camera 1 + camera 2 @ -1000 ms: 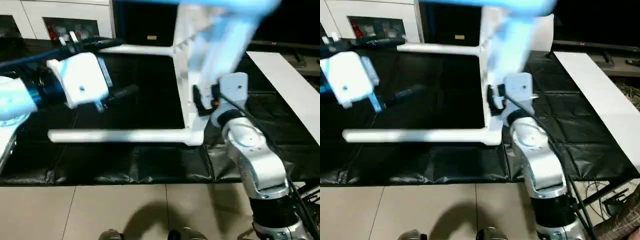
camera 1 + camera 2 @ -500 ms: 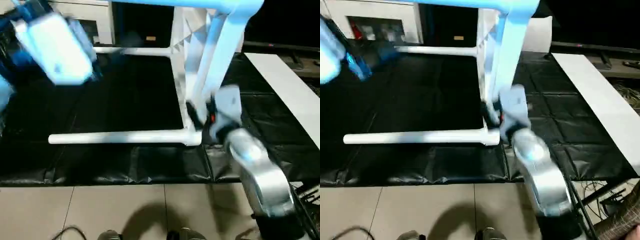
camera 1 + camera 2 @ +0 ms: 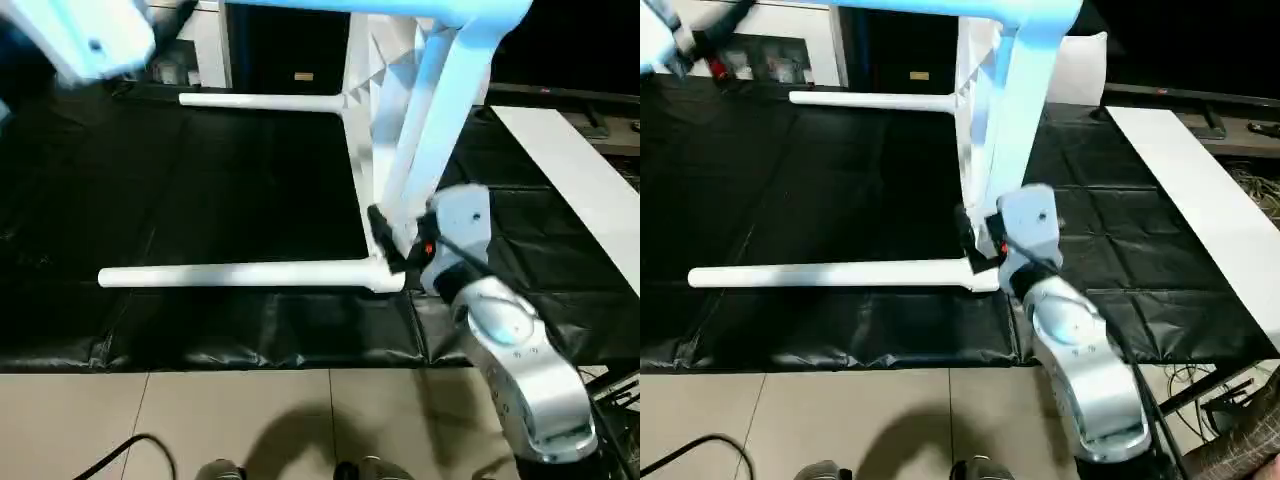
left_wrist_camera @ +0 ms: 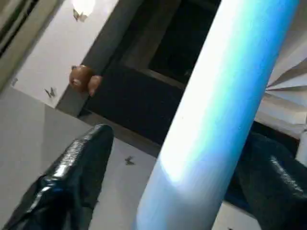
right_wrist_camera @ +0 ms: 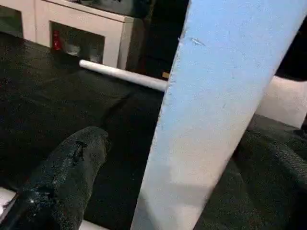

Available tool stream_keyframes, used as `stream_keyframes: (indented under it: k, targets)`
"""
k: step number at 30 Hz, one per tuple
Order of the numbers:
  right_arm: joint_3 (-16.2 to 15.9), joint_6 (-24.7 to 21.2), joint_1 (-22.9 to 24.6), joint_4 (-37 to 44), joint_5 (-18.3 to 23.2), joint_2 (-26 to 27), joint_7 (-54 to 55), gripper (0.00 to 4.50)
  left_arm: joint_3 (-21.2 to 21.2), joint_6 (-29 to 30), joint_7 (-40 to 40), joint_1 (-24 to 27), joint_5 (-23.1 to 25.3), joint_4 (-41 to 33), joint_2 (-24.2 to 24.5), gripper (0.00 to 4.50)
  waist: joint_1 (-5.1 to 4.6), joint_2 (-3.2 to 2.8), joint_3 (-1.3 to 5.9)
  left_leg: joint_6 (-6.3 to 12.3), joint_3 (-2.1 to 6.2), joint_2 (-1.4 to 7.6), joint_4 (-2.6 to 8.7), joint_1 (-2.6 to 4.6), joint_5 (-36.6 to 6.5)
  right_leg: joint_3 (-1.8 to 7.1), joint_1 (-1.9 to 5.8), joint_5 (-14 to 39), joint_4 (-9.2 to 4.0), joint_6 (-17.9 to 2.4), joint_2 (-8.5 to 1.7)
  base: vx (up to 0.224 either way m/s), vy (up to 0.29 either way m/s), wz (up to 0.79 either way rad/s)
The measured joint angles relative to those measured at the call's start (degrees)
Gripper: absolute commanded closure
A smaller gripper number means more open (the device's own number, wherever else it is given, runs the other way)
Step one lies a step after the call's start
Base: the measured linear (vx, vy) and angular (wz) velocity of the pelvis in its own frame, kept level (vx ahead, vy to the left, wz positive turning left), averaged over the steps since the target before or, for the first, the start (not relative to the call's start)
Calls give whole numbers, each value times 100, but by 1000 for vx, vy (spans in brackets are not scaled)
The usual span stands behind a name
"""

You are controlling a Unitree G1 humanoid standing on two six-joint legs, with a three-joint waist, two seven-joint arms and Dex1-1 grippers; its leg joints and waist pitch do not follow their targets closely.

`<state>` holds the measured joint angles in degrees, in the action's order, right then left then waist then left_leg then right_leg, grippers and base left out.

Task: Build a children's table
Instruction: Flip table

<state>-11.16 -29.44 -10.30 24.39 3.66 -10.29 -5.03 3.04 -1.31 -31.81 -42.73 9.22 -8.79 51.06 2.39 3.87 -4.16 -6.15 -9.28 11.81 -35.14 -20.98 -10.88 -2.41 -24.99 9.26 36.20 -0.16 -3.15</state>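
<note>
Table nearly built: tabletop (image 3: pixel 372 120) on edge, legs seated; both tools, left (image 4: pixel 168 158) and right (image 3: pixel 392 240), open-jawed, straddle a leg and the tabletop's edge.

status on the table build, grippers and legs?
Both grippers open, each straddling a table part: right gripper low on the near side edge of the tabletop, left gripper on a leg. Tabletop on edge, two legs lying on the black mat. Nothing in the way.

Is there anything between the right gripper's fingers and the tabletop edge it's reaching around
Nothing visible. In the right wrist view the tabletop's edge stands directly between the two black fingers, with only open gaps either side. From the head camera, the right gripper sits at that same edge, low near the tabletop's corner.
</note>
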Motion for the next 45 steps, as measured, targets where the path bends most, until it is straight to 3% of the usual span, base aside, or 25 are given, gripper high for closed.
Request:
stream_keyframes:
  k: [11,15,22,24,29,31,36,40,45]
  targets:
    - [-56,89,162,97,-110,10,-49,0,-59,619,-186,-35,-121,-235,-206,167,-7,-17,-11,0,34,0,0,0,0,-3,1,-3,1,-5,4,0,0,0]
    - [-35,91,181,142,-161,11,-34,0,-59,918,-294,-23,-162,-382,-215,174,9,-48,-28,0,34,-2,0,-2,0,-2,1,-3,0,-4,2,0,0,0]
    - [28,206,212,146,-209,52,-32,0,-10,1684,-296,15,-271,-639,-496,187,94,-150,-65,0,23,-8,0,-2,0,0,0,-3,3,-4,-5,0,0,0]
    - [73,332,281,177,-206,66,-28,0,14,2023,-296,-14,-316,-729,-636,187,130,-204,-66,0,11,-14,0,-4,0,0,0,-2,4,-3,-13,0,0,0]
    - [456,792,419,520,-164,158,27,0,283,2792,-184,-206,-457,-916,-1092,187,207,-322,-49,2,-23,-21,3,-9,0,9,-1,1,3,4,-23,0,0,0]
    - [600,1001,507,676,-76,161,7,0,400,2979,-61,-264,-562,-925,-1264,187,231,-328,-46,2,-23,-21,11,-9,0,7,1,2,4,5,-22,0,0,0]
    - [330,1447,897,679,294,207,-418,0,821,3354,455,-436,-1119,-949,-1797,187,261,-328,-51,30,-20,-17,13,-16,20,-8,-8,2,3,5,-21,0,0,0]
    - [659,2065,1379,742,605,449,-440,0,975,3523,470,-430,-1247,-966,-2028,191,250,-248,-44,41,-16,-10,12,-30,25,-16,-8,1,-22,7,-18,0,0,0]
    - [1110,2355,1850,759,1041,612,-537,0,1030,3581,470,-430,-1268,-1008,-1991,202,182,-244,-45,50,-15,-15,15,-42,21,-11,-8,-4,-47,16,-19,0,0,0]
